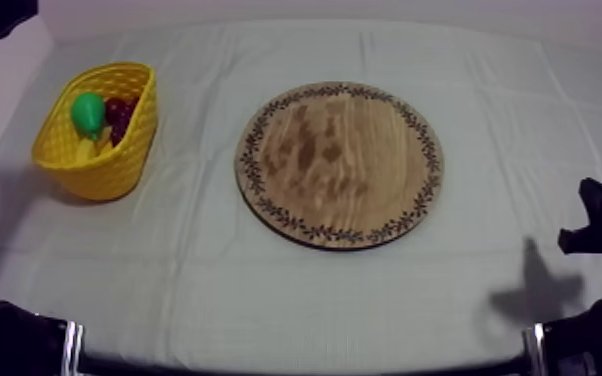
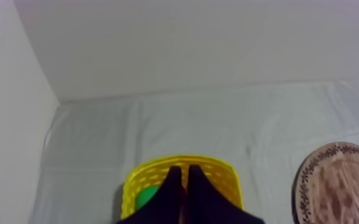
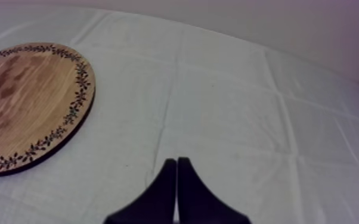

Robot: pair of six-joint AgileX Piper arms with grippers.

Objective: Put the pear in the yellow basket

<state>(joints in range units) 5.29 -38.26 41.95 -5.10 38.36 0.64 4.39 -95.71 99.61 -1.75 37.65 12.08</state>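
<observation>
Left gripper [image 2: 183,173] closest to lens: two black fingers clenched into a narrow wedge, holding nothing, poised over yellow woven-look plastic basket [image 2: 225,176]. Green toy pear [image 1: 89,113] lies inside that basket, just beside a small dark-red fruit [image 1: 119,108]. Round wooden board with patterned rim [image 1: 340,165] bare. Right gripper [image 3: 176,162] likewise clenched, empty, over grey-white cloth [image 3: 247,119] near board. Pear judged light, rigid, smooth plastic, likely slippery; best gripped across the broad belly, not the tapering neck.
</observation>
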